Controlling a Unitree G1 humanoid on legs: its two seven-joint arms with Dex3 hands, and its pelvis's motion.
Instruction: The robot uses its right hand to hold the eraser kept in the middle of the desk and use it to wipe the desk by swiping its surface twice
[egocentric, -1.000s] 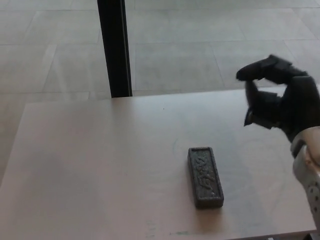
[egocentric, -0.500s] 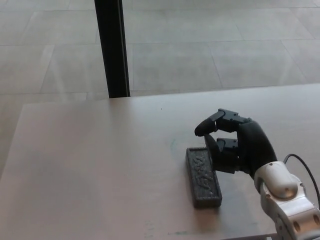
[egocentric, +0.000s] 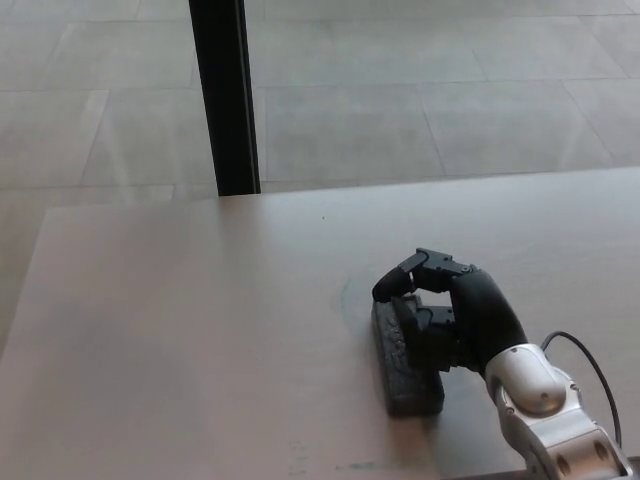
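The pale surface fills the lower view, with a black post standing behind its far edge and tiled floor beyond. The right hand, which a second ago hung open in the air off to the right, has come down over the eraser lying right of the surface's middle, near its front edge. Its fingers curl over the eraser's far half without clearly clamping it, so the grasp looks begun but unfinished, and no wiping has started.
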